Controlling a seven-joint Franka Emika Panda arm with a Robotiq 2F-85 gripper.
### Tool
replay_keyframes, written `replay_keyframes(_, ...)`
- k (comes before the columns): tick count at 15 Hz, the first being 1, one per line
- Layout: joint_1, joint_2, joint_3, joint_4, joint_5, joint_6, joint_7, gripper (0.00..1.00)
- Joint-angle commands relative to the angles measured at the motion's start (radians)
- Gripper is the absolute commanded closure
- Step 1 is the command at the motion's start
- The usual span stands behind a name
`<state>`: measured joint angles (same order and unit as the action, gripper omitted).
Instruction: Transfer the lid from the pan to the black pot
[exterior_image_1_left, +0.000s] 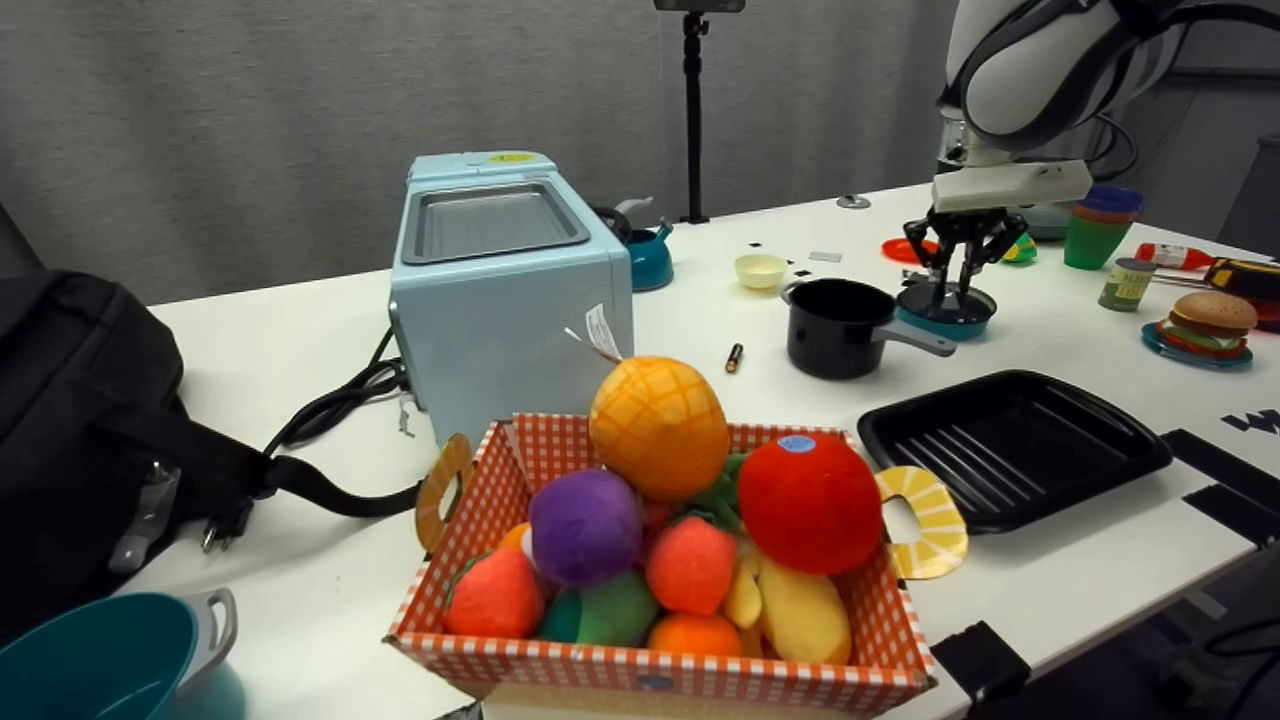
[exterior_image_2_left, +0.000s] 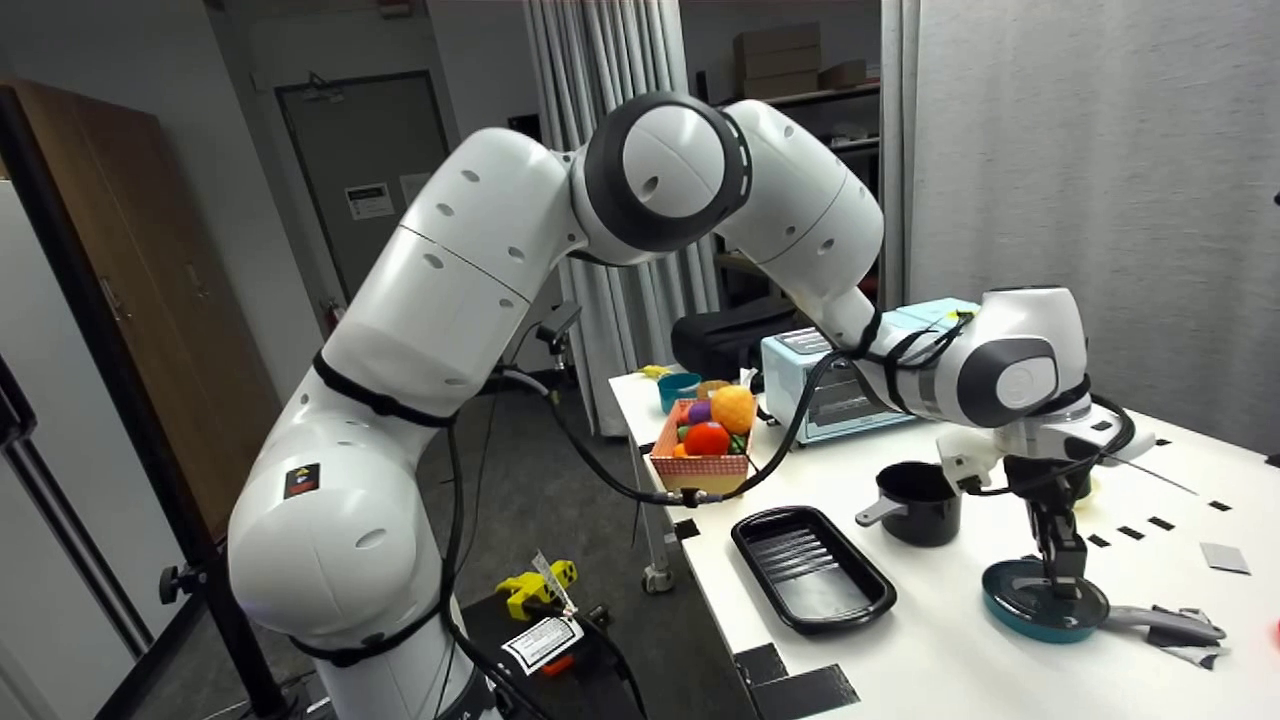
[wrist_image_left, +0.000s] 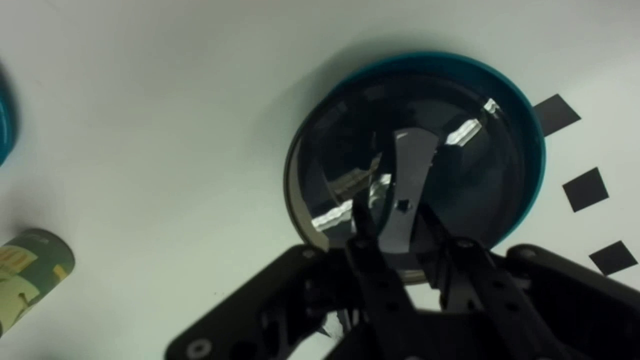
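While the gripper (wrist_image_left: 397, 224) pinches the handle (wrist_image_left: 414, 155) of the lid (wrist_image_left: 455, 182) over the teal pan (wrist_image_left: 535, 150), the black pot (exterior_image_2_left: 918, 506) lies toward 10 o'clock from the gripper in an exterior view; transfer likely requires a lift, then travel along that bearing.

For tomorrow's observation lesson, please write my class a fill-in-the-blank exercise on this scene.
With fingers flanking its handle, the lid is over the ____, not the black pot.
The pot's handle is ____.
The burger sits on a teal ____.
The oven is light ____.
Missing words: pan, grey, plate, blue.
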<state>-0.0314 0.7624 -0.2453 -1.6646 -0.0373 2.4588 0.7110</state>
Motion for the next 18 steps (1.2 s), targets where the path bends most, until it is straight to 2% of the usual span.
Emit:
replay_keyframes(1, -0.009, 0.014, -0.006, 0.046, 0.031, -0.041, 0.006, 1.00)
replay_keyframes(5, -0.026, -0.016, 0.001, 0.030, 0.051, -0.032, -0.008, 0.96)
replay_keyframes(9, -0.035, -0.108, 0.013, -0.022, 0.072, -0.003, -0.037, 0.96)
replay_keyframes(18, 0.016, -0.290, 0.054, -0.151, 0.055, 0.226, -0.101, 0.96)
